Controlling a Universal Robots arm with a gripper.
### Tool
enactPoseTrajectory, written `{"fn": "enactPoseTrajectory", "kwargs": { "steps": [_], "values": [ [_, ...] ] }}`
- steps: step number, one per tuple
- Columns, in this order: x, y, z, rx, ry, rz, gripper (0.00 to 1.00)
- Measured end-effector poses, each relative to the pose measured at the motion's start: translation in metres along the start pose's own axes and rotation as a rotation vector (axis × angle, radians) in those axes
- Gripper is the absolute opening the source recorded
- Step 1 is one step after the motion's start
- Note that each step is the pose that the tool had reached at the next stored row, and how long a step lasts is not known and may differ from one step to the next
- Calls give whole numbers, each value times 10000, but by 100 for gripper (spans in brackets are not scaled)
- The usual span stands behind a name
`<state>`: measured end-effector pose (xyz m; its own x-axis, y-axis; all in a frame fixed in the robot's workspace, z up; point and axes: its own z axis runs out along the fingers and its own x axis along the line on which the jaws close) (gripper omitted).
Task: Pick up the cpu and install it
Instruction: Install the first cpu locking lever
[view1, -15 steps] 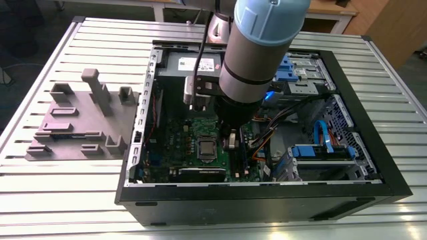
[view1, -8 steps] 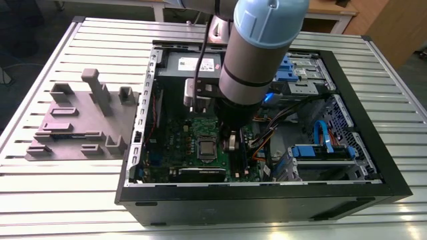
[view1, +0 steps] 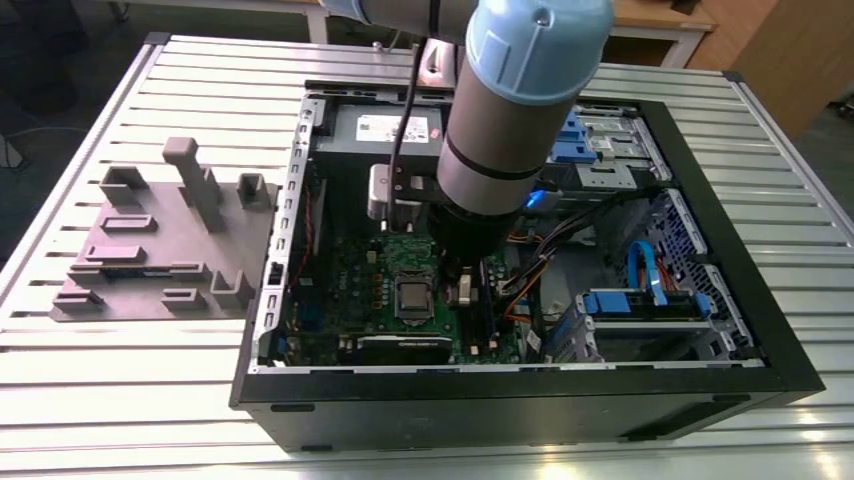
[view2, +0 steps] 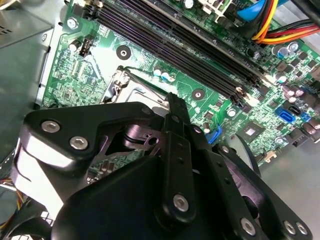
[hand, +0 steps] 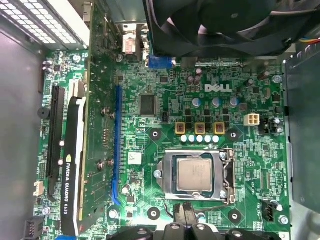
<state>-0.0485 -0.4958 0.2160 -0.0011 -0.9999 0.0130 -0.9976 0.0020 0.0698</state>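
The cpu (hand: 195, 175), a small silver square, lies flat inside the black-and-silver socket frame (hand: 167, 175) on the green motherboard (hand: 150, 75). In the exterior view the cpu (view1: 411, 297) shows as a pale square in the middle of the board inside the open computer case (view1: 534, 400). My gripper (hand: 185, 212) hovers just beside the socket's edge, its thin black fingers close together with nothing between them. In the second wrist view the gripper (view2: 172, 102) points down at the socket frame (view2: 131, 82). The arm (view1: 514, 110) reaches down over the case.
A graphics card (hand: 75, 165) lies along one side of the board, a black fan (hand: 220, 25) at another, memory slots (view2: 175, 45) and coloured cables (view2: 270, 20) nearby. A grey power supply (view1: 387, 125) and blue drive bays (view1: 641, 300) fill the case. A grey fixture plate (view1: 160, 250) sits on the exterior view's left.
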Motion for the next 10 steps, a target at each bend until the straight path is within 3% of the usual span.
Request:
{"fn": "enactPoseTrajectory", "kwargs": {
  "steps": [10],
  "values": [
    [30, -6, 82, 2, 11, -154, 11]
  ]
}}
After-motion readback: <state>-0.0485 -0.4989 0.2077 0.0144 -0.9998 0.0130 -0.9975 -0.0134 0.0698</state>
